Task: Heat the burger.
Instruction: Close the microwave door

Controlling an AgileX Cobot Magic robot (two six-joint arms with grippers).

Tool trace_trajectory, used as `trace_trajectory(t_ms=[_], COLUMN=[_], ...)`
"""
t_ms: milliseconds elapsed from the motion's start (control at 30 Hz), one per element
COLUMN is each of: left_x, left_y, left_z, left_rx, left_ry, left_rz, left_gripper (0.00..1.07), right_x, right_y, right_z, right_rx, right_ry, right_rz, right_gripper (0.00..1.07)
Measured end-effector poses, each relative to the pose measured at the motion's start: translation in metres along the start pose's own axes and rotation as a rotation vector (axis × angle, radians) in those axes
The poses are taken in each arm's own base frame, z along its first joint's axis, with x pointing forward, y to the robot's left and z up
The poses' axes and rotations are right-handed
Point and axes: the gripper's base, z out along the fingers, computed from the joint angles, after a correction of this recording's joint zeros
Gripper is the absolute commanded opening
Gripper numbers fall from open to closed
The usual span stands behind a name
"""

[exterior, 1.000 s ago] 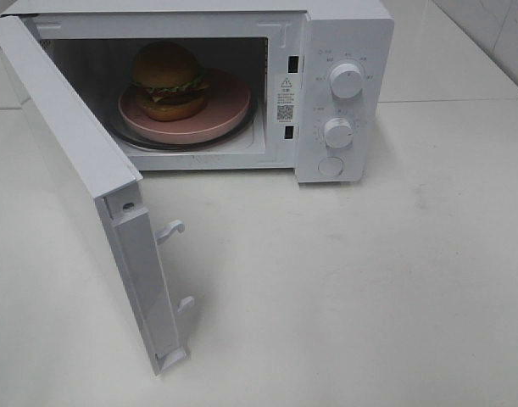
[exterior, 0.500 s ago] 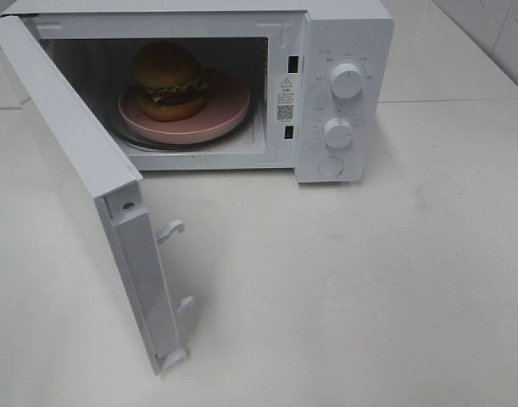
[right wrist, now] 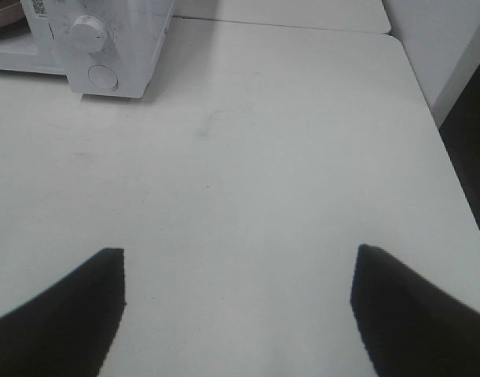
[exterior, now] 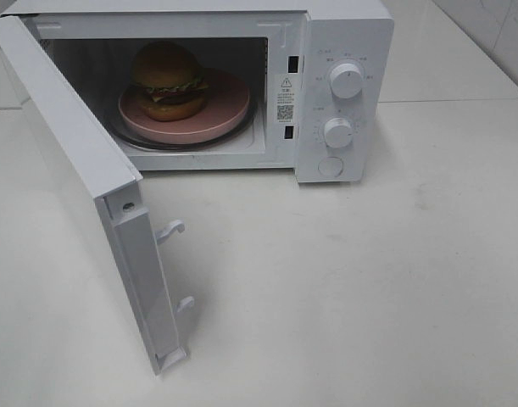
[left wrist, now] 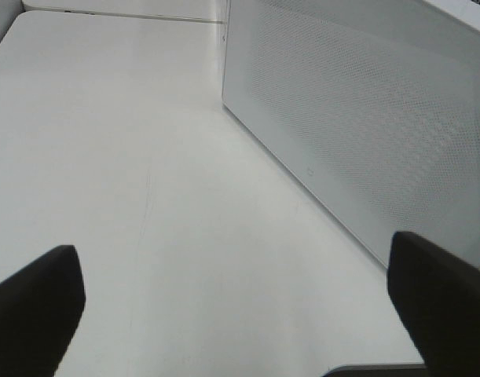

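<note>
The burger (exterior: 166,80) sits on a pink plate (exterior: 225,110) inside the white microwave (exterior: 343,34), on its glass turntable. The microwave door (exterior: 89,170) hangs wide open toward the front left. Neither arm shows in the exterior high view. In the left wrist view my left gripper (left wrist: 236,302) is open over bare table, with the door's perforated outer face (left wrist: 365,118) close beside it. My right gripper (right wrist: 238,310) is open above the table, well in front of the microwave's control panel (right wrist: 106,47). Nothing is between either pair of fingers.
Two round knobs (exterior: 347,80) and a round button (exterior: 331,166) sit on the panel at the microwave's right. Two latch hooks (exterior: 169,229) stick out from the door's edge. The white table (exterior: 369,297) ends at a dark gap (right wrist: 467,157) on the right.
</note>
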Motion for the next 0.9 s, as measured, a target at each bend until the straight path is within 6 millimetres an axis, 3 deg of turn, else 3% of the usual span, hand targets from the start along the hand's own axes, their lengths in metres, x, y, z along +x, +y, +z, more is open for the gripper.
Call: trace_trajectory(t_ms=[900], left_x=[-0.0009], left_y=[-0.0001], left_z=[0.0], left_rx=[0.001], left_ry=[-0.005], left_rz=[-0.001], left_gripper=[0.99], right_x=[0.0], right_y=[0.0], right_z=[0.0], right_rx=[0.0], right_ry=[0.0], right_rz=[0.0], right_gripper=[0.76])
